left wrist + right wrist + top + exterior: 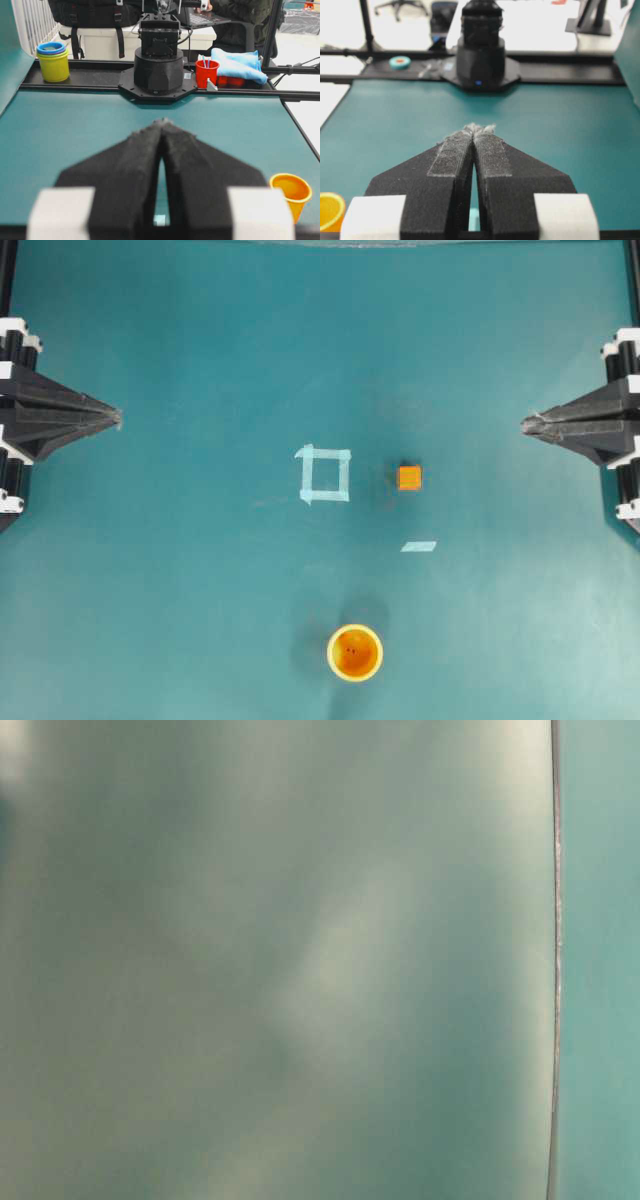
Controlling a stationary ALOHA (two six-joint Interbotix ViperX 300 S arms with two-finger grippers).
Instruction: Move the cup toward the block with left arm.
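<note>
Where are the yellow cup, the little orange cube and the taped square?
cup [355, 652]: overhead view, on its orange inside.
cube [409, 478]: overhead view, on its top face.
taped square [306, 475]: overhead view, on its left tape strip.

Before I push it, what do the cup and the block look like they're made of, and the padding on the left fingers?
Cup: likely thin moulded plastic, smooth with a faint sheen and a lighter rim. Block: matte orange cube with crisp edges; wood, foam or plastic, too small to tell. Left fingers: black, coarse, fuzzy facing with frayed tips, probably foam or grip tape.
</note>
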